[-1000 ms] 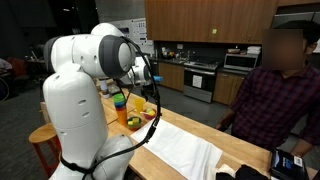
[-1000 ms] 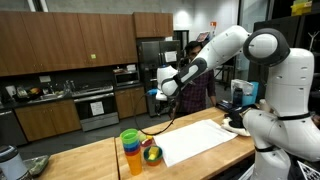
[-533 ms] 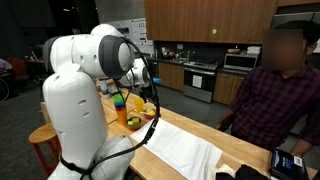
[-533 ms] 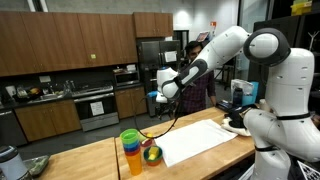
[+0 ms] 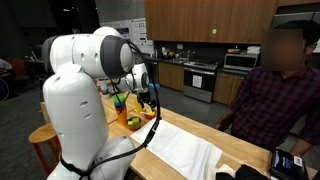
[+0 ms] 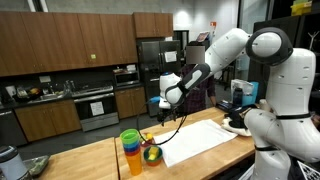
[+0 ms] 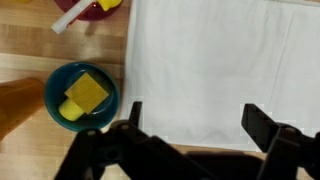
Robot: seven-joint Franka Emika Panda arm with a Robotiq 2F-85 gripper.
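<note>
While I hovered high above the wooden worktop, my claw stood spread as wide as it goes and held nothing; both fingers showed bare in the wrist view. Straight beneath it lay the white cloth, spread flat, the thing nearest to me. Just off the cloth sat a blue bowl with a yellow block in it; sponge or foam, I could not say. Farther on toward that same end of the worktop was a red bowl, mostly cut off from sight. In an exterior view a stack of cups stood close by the bowls.

I judged this to be the approach stage, with nothing touched. Any next move, I reckoned, called for a straight, slow descent. A flat cloth gives little to pinch, so the fingers would have to press down and gather a fold, staying clear of the blue bowl.
</note>
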